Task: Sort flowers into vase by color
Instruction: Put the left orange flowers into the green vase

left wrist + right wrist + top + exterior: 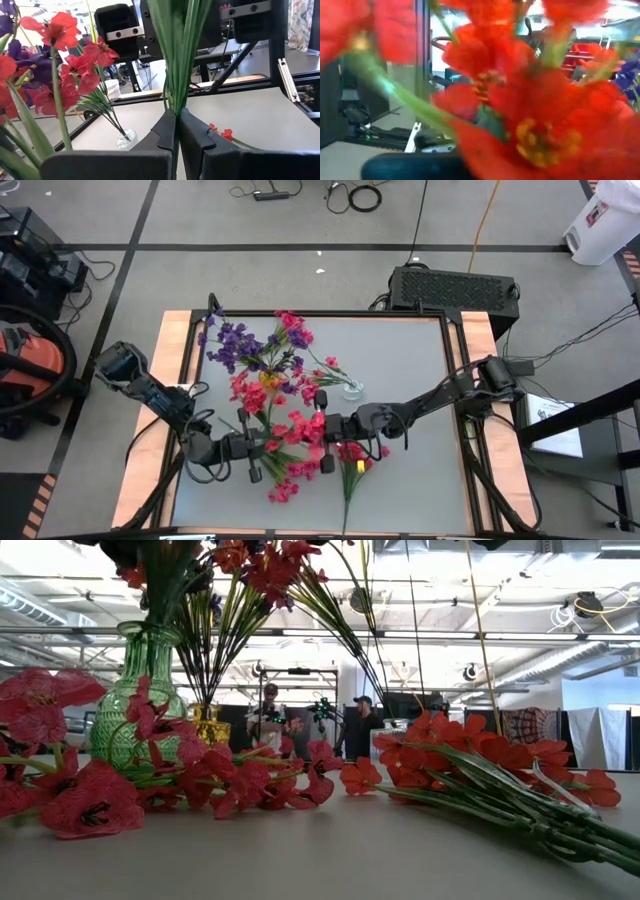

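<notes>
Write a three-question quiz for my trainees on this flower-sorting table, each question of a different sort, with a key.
1. True or false: the left gripper is shut on a bundle of green stems.
2. Multiple choice: in the low view, the green glass vase stands A) upright, B) on its side, C) upside down.
3. Fill in: in the high view, the flowers at the table's far left are coloured ____.

Key
1. True: the fingers pinch the stems.
2. A: upright, with stems rising from it.
3. Purple; the pink-red flowers lie nearer the middle, by the right gripper.
</notes>
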Robot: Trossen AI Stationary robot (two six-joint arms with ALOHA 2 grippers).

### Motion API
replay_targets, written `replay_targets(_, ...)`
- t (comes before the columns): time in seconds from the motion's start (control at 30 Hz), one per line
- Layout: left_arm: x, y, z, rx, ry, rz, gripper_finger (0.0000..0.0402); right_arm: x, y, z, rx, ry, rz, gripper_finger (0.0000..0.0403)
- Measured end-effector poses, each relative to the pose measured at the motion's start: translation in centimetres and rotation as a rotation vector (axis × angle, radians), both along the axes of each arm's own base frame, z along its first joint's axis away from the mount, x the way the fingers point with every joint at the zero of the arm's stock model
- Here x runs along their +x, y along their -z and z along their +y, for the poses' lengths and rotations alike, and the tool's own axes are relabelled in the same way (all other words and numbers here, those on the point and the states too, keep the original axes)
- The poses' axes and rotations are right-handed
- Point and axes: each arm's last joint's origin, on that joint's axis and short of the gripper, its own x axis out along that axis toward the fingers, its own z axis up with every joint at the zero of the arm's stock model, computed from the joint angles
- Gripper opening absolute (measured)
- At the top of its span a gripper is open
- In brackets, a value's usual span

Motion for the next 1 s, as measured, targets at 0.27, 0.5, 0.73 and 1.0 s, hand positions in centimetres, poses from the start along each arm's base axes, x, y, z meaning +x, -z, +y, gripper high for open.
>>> replay_targets(0.27, -0.4, 0.0, -0.3, -0.008, -0.038, 0.000, 0.0078, 0.0, -0.2, -0.2, -0.007, 0.007, 0.001, 0.0003)
replay_targets(0.5, -0.4, -0.1, -0.3, 0.018, -0.042, 0.005, 0.0112, 0.0, -0.1, -0.3, -0.005, 0.007, 0.005, 0.0002)
replay_targets(0.73, -0.1, -0.9, -0.5, 0.072, -0.054, 0.000, 0.0114, 0.0, -0.1, -0.3, -0.006, 0.007, 0.005, 0.0001)
replay_targets(1.0, 0.2, -1.6, -0.8, 0.099, -0.058, -0.008, 0.0114, 0.1, -0.3, -0.5, -0.017, 0.016, -0.019, 0.0000)
